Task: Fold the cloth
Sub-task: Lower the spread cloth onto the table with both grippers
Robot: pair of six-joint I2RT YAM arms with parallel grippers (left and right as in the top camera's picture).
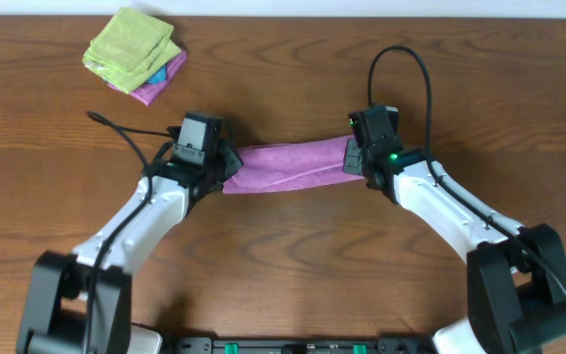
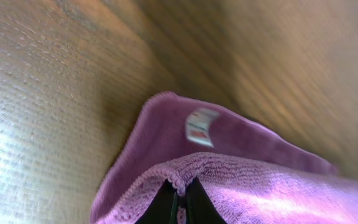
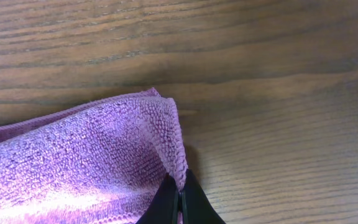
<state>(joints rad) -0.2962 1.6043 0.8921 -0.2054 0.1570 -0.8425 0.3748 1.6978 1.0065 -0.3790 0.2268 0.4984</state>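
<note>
The purple cloth (image 1: 288, 164) spans mid-table between the two arms, folded edges bunched. The left gripper (image 2: 180, 198) pinches its left end (white tag (image 2: 201, 126) just above), and the right gripper (image 3: 180, 198) pinches the right corner. Wood table (image 1: 293, 275) shows all around; a pile of folded cloths (image 1: 134, 54) sits well apart, far left

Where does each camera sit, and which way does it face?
Overhead: above the table, looking down; the left arm, the right arm, the purple cloth and a stack of folded cloths show.
Left wrist: on the left arm, looking along the left gripper, shut on the cloth's edge near a white label.
Right wrist: likewise; the right gripper pinches the other end.
Shared: all views show the purple cloth.
</note>
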